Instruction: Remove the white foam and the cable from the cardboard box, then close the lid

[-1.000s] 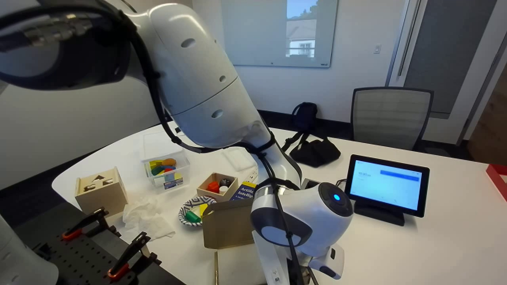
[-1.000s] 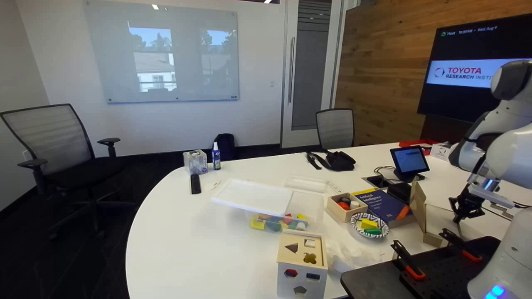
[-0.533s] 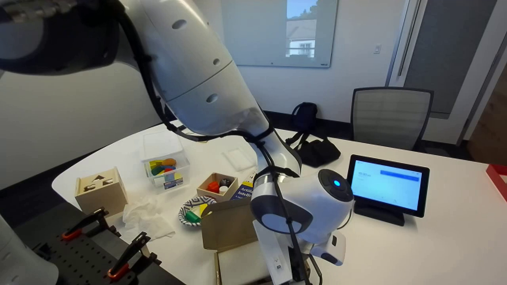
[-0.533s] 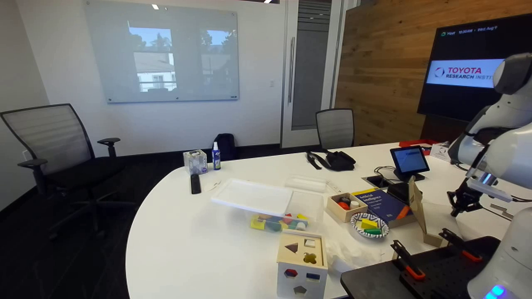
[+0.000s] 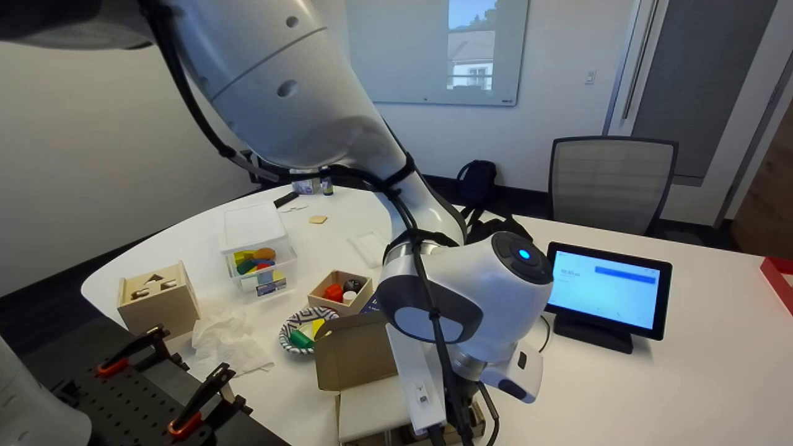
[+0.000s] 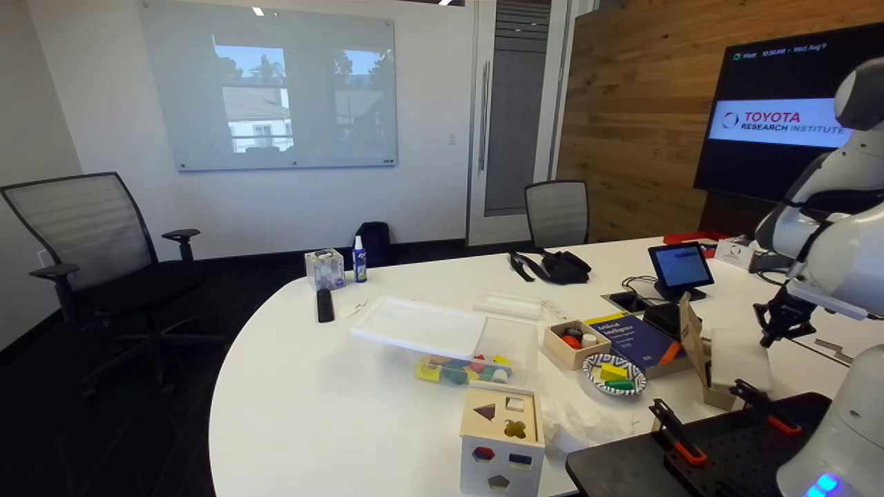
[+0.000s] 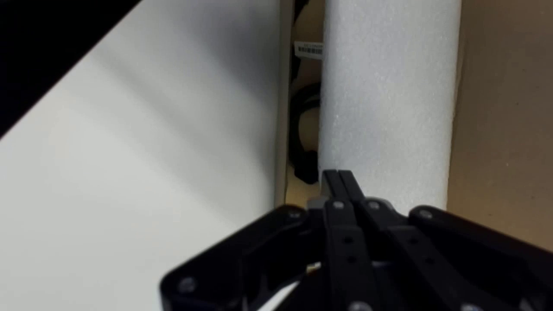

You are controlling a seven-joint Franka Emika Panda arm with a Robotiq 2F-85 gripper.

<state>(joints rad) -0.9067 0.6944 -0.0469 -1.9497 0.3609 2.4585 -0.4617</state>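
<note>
Removing the white foam (image 5: 375,406): seemed the step in hand; it sat tilted in the cardboard box (image 6: 720,398), one edge raised.
Tool (image 7: 338,172): jaws met with no gap showing, apparently pinching that edge.
Cable (image 7: 294,142): lay looped inside the box.
Lid (image 5: 354,353): stood nearly upright, unclosed.
Next move: probably called for drawing the foam clear upward.
Tabletop (image 5: 619,396): white, carried a book (image 6: 639,338), patterned bowl (image 5: 287,329) and tablet (image 5: 607,288).
Room: held a chair (image 6: 90,228), whiteboard (image 6: 276,83) and wall screen (image 6: 787,79).

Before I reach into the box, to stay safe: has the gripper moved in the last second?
Yes: in an exterior view, the gripper has risen, farther above the clamp nearest it.
</note>
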